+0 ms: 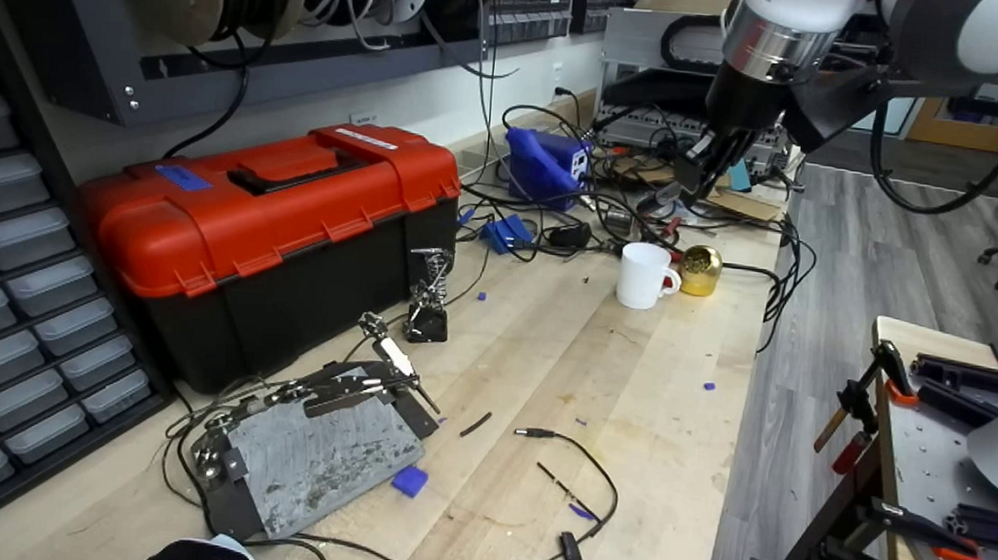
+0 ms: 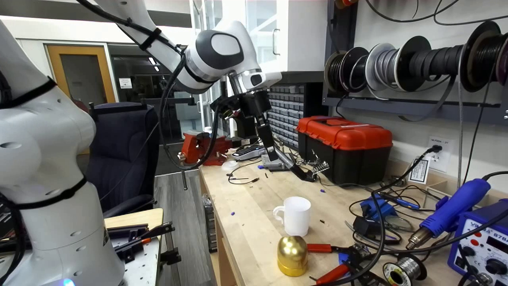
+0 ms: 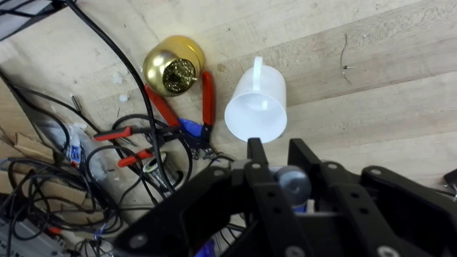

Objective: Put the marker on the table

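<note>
The marker shows in an exterior view as a slim grey stick with a dark end point(image 2: 285, 158), slanting down from my fingertips. In the wrist view its round grey end point(image 3: 294, 187) sits between the fingers. My gripper point(image 3: 275, 142) is shut on it, well above the table. The gripper also shows in both exterior views point(image 1: 694, 184) point(image 2: 274, 153). In an exterior view the marker is hard to tell from the clutter behind the fingers. The table point(image 1: 631, 395) is a pale wood bench top, also in the wrist view point(image 3: 375, 117).
A white mug point(image 3: 257, 114) and a gold tip cleaner point(image 3: 171, 66) stand below the gripper. Red-handled pliers point(image 3: 209, 98) and tangled cables lie beside them. A red toolbox point(image 1: 293, 213) stands along the wall. A blue soldering station point(image 2: 484, 238) stands near the cables.
</note>
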Action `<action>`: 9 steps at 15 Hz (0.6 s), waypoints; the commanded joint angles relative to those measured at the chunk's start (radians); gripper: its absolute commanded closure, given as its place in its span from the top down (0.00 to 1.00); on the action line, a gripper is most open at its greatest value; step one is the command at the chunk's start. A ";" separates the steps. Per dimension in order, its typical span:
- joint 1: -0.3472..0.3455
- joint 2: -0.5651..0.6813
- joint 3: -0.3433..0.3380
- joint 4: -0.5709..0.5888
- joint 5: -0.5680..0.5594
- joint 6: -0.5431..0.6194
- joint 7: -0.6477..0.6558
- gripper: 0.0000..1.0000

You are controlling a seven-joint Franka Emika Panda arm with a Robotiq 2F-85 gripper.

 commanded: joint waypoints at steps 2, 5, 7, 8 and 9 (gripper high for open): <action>-0.002 -0.006 0.126 0.058 -0.036 -0.070 0.030 0.04; 0.004 0.048 0.164 0.105 -0.037 -0.062 0.019 0.04; 0.002 0.088 0.185 0.127 -0.059 -0.046 0.034 0.04; 0.001 0.107 0.193 0.136 -0.081 -0.037 0.046 0.04; -0.002 0.133 0.203 0.150 -0.112 -0.034 0.066 0.04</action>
